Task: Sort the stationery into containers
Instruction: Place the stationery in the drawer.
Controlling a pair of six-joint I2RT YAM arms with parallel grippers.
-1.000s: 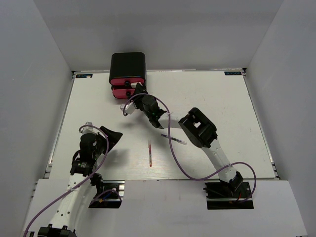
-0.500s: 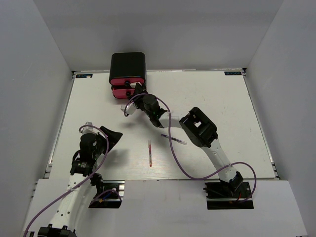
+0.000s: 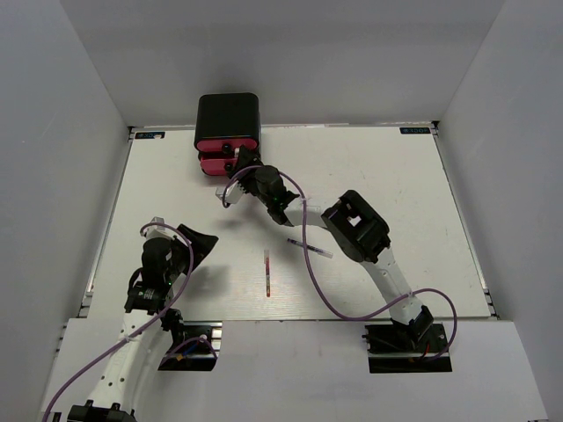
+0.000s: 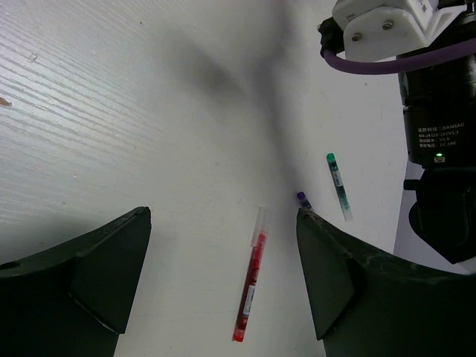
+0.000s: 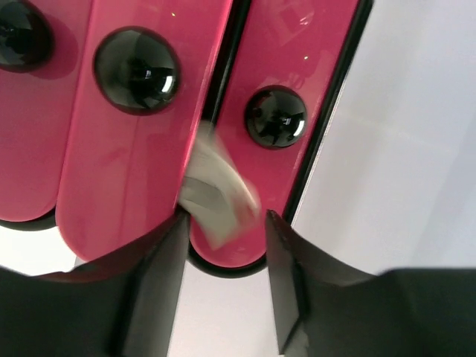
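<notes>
The containers (image 3: pixel 227 132) are pink drawers with black knobs in a glossy black box at the table's back; they fill the right wrist view (image 5: pixel 134 149). My right gripper (image 3: pixel 239 165) hovers just in front of them, jaws open. A small white block (image 5: pixel 219 195), blurred, hangs between the fingers against the pink fronts, with a gap to the right finger. My left gripper (image 4: pixel 223 282) is open above the table at the near left (image 3: pixel 198 243). Below it lie a red pen (image 4: pixel 251 286), a green-capped pen (image 4: pixel 338 184) and a blue pen tip (image 4: pixel 303 198).
In the top view the red pen (image 3: pixel 267 274) lies mid-table and a dark pen (image 3: pixel 310 248) lies under the right arm's forearm (image 3: pixel 356 230). Grey walls enclose the white table (image 3: pixel 396 176). A purple cable loops along each arm.
The right jaws have widened and the white block now sits loose and blurred between them. The right gripper has edged closer to the drawers. The left arm has not moved.
</notes>
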